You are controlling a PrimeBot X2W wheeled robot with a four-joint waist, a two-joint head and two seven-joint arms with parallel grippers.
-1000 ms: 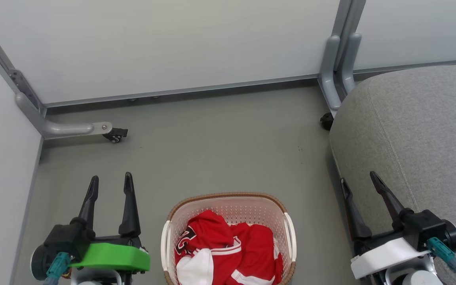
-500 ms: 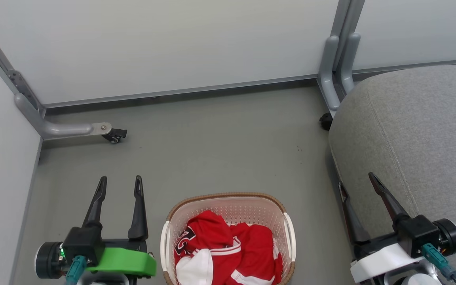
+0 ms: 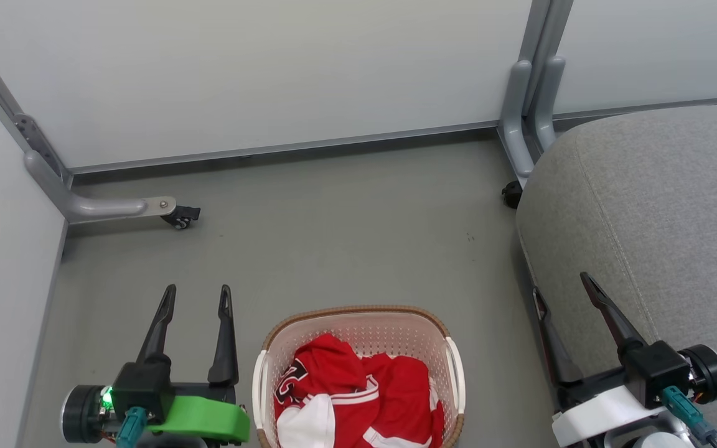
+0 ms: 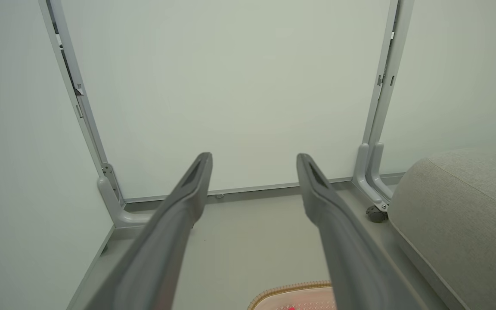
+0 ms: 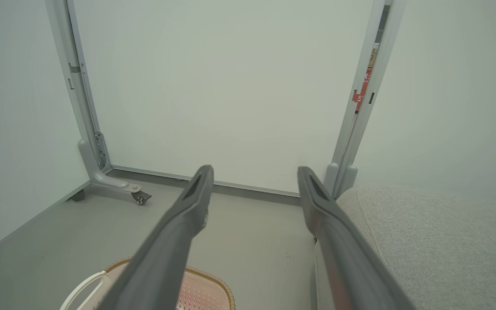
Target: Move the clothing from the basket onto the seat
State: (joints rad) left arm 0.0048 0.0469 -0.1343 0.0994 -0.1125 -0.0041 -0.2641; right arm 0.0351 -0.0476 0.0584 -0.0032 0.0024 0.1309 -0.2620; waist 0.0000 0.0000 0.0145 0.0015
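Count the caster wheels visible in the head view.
2. The left caster sits at the end of the partition foot, ahead of the left gripper; the right caster is beside the seat at its far corner. More may be hidden behind the seat.

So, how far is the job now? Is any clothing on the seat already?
Nothing looks done: the clothing lies in the basket, none on the seat. Nothing is in hand: the left gripper and the right gripper are open, flanking the basket. All the moving is left.
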